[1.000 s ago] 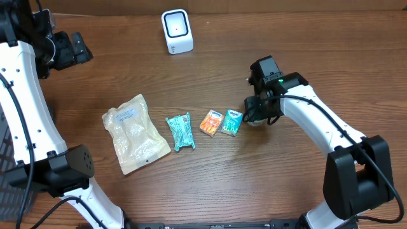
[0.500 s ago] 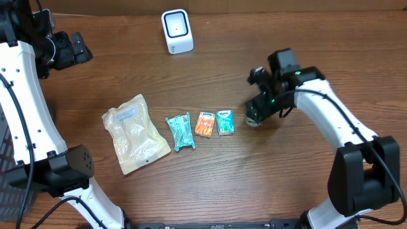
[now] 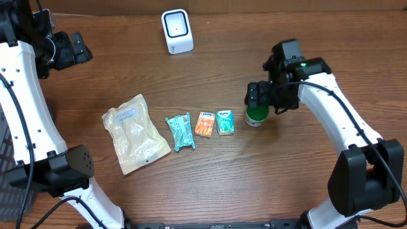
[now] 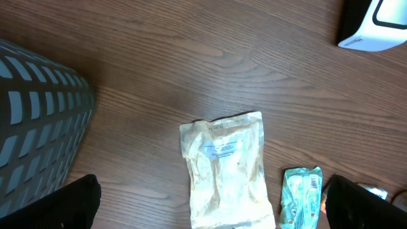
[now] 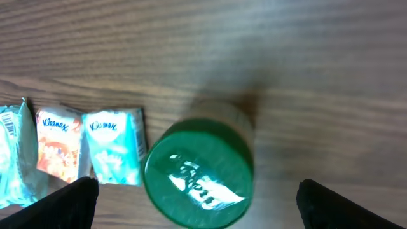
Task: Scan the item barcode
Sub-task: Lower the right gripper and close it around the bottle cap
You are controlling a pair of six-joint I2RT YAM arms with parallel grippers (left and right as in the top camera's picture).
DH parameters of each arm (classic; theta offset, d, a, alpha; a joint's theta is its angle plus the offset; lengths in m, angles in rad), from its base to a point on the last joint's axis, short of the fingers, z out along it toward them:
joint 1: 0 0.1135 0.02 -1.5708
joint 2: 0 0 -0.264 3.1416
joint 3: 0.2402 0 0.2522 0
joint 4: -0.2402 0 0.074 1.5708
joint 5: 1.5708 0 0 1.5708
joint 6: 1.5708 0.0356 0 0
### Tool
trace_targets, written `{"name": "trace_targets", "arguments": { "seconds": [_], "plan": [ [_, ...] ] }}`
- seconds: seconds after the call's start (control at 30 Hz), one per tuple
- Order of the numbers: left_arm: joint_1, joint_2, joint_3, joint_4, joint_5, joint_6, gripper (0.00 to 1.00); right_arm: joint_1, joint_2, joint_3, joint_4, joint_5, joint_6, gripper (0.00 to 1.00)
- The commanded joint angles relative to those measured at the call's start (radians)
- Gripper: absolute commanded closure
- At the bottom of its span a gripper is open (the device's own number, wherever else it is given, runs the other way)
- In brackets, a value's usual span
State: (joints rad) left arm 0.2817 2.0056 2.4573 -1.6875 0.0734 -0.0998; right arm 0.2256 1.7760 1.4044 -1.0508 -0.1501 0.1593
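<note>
Two tissue packs (image 3: 224, 122), one jar (image 3: 256, 116)

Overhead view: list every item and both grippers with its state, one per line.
Scanner, upright.
Beige pouch, lying flat.
Teal packet, lying flat.
Orange tissue pack, flat.
Teal tissue pack, flat.
Green-lidded jar, upright, lid on.
Left gripper, open, empty.
Right gripper, open, above jar.

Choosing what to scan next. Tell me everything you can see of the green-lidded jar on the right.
The green-lidded jar is round, with a glossy, plastic-looking green lid over a pale body. It stands upright on the wooden table, right of the teal tissue pack and apart from it. The open right tool hangs over it without visible contact.
</note>
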Motion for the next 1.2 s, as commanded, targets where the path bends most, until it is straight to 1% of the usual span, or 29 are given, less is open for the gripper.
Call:
{"name": "trace_targets", "arguments": {
  "seconds": [0.0, 0.1, 0.23, 0.3, 0.37, 0.47, 0.57, 0.87, 1.17],
  "plan": [
    [-0.001, 0.002, -0.002, -0.002, -0.003, 0.018, 0.01, 0.037, 0.001, -0.025, 0.017, -0.004, 0.047, 0.01],
    [-0.001, 0.002, -0.002, -0.002, -0.003, 0.018, 0.0, 0.053, 0.001, -0.033, 0.046, 0.017, -0.09, 0.01],
    [-0.001, 0.002, -0.002, -0.002, -0.003, 0.018, 0.01, 0.055, 0.001, -0.037, 0.047, 0.079, -0.314, 0.0],
    [-0.001, 0.002, -0.002, -0.002, -0.003, 0.018, 0.01, 0.051, 0.001, -0.043, 0.048, 0.098, -0.398, 0.0],
    [-0.001, 0.002, -0.002, -0.002, -0.003, 0.018, 0.0, 0.041, 0.001, -0.047, 0.053, 0.096, -0.448, 0.0],
    [-0.001, 0.002, -0.002, -0.002, -0.003, 0.018, 0.01, 0.028, 0.002, -0.058, 0.08, 0.08, -0.467, 0.0],
    [-0.001, 0.002, -0.002, -0.002, -0.003, 0.018, 0.0, 0.026, 0.008, -0.059, 0.059, -0.023, -0.556, 0.0],
    [-0.001, 0.002, -0.002, -0.002, -0.003, 0.018, 0.0, 0.026, 0.035, -0.059, 0.053, -0.046, -0.561, 0.01],
    [-0.001, 0.002, -0.002, -0.002, -0.003, 0.018, 0.0, 0.025, 0.065, -0.063, 0.054, -0.008, -0.56, 0.1]
  ]
}}
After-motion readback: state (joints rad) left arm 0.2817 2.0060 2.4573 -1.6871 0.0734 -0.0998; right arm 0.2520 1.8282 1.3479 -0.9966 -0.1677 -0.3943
